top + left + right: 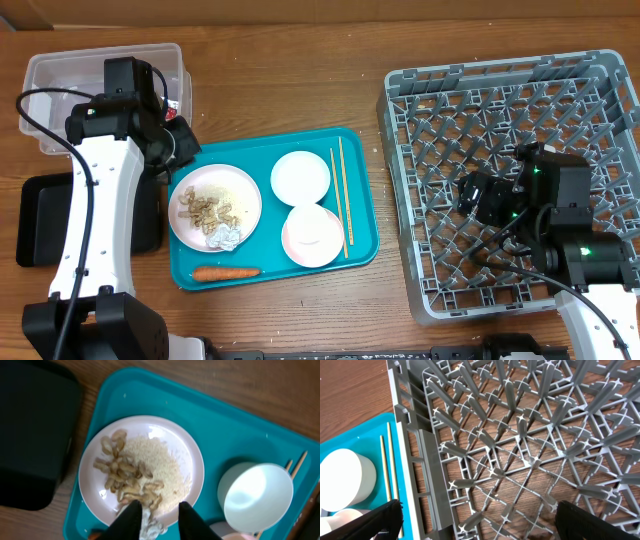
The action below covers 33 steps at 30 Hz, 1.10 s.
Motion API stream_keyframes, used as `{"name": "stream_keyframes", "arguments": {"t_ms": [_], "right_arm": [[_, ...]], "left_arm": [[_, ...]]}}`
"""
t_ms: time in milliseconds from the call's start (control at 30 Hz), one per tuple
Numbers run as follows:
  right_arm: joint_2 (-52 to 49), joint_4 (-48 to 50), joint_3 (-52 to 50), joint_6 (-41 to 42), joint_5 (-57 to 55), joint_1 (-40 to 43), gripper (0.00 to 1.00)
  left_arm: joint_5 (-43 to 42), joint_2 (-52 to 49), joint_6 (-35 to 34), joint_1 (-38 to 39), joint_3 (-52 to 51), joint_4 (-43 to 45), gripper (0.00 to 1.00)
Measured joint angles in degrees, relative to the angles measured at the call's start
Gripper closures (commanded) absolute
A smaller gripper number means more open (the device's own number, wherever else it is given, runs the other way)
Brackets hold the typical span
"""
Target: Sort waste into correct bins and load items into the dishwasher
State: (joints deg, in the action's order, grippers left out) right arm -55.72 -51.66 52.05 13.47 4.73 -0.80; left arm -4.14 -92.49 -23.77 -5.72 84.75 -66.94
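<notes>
A white plate (215,205) with beige food bits (205,208) and a white scrap (228,237) lies on the teal tray (360,235). An orange carrot (226,272), a white bowl (300,177), a pale pink bowl (313,235) and two chopsticks (340,195) lie there too. My left gripper (157,520) is open above the plate's (180,450) near rim, with nothing between its fingers. My right gripper (480,525) is wide open and empty over the grey dish rack (520,435). A bit of red wrapper (172,110) shows in the clear tub (60,75).
The black tray (40,220) lies left of the teal tray and below the tub. The dish rack (520,100) fills the right side. The left arm crosses over the black tray and the tub's right end. Bare wood lies between tray and rack.
</notes>
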Motion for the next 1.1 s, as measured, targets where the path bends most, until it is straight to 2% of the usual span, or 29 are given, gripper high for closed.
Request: {"name": "stream_keyframes", "arguments": {"t_ms": [100,267,467,700,1100], "right_arm": [[0.0,0.5,0.0,0.0,0.0,0.0,0.00],[0.0,0.7,0.0,0.0,0.0,0.0,0.00],[0.0,0.7,0.0,0.0,0.0,0.0,0.00],[0.0,0.6,0.0,0.0,0.0,0.0,0.00],[0.0,0.6,0.0,0.0,0.0,0.0,0.00]], "left_arm": [[-1.5,0.0,0.4,0.9,-1.2,-0.8,0.62],[-3.0,0.0,2.1,5.5,-9.0,0.5,0.53],[-0.1,-0.1,3.2,11.1,-17.7,4.4,0.50],[3.4,-0.1,3.3,11.7,-22.0,8.1,0.50],[3.8,-0.1,4.1,11.8,-24.1,9.6,0.50]]}}
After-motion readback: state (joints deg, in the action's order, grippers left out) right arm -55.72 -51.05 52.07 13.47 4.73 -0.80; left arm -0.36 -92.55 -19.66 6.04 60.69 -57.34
